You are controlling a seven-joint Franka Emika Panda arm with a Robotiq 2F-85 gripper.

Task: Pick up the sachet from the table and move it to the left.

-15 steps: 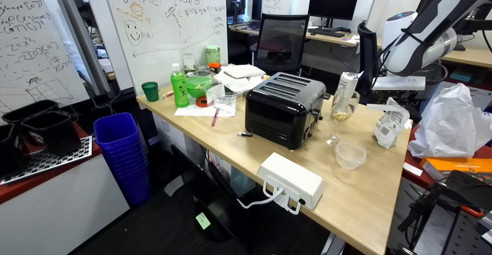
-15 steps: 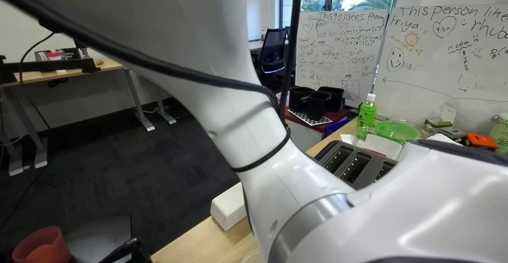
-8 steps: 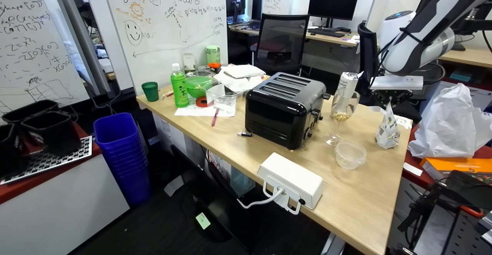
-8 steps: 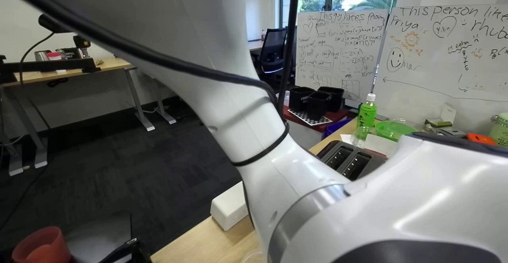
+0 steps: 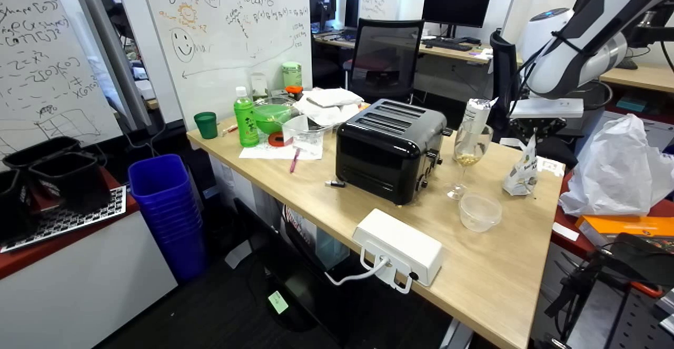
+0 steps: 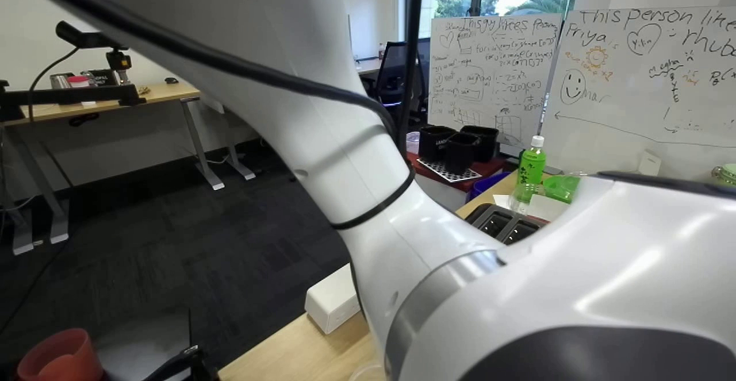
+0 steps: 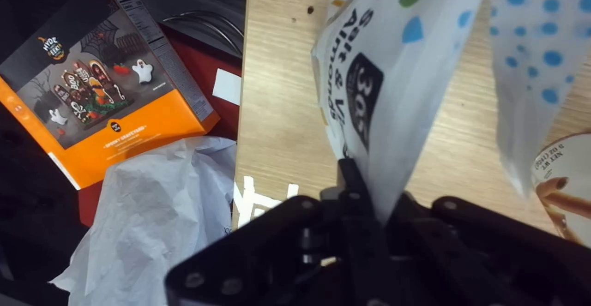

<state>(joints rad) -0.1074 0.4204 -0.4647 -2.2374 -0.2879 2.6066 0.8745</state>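
The sachet (image 5: 520,176) is a white crinkled pouch with printed text, near the far right part of the light wood table (image 5: 505,270). It hangs tilted, its top end up at my gripper (image 5: 536,128). In the wrist view the sachet (image 7: 392,66) shows dark lettering and blue spots, and its narrow end runs between the fingers of my gripper (image 7: 376,183). The gripper is shut on it; the right fingertip is partly hidden behind the pouch. I cannot tell if the sachet's bottom touches the table. Sachet and gripper are hidden in an exterior view where the arm (image 6: 379,185) fills the middle.
A stemmed glass (image 5: 468,149), a foil-topped tube (image 5: 476,115) and a clear plastic cup (image 5: 479,213) stand left of the sachet. Beyond them is the black toaster (image 5: 392,149). A white power box (image 5: 397,246) sits at the table edge. A white plastic bag (image 5: 613,167) lies off the table's right.
The sachet has swung and turned, and has moved a little left and up in an exterior view. The arm has shifted slightly. The gripper was at the sachet's top throughout.
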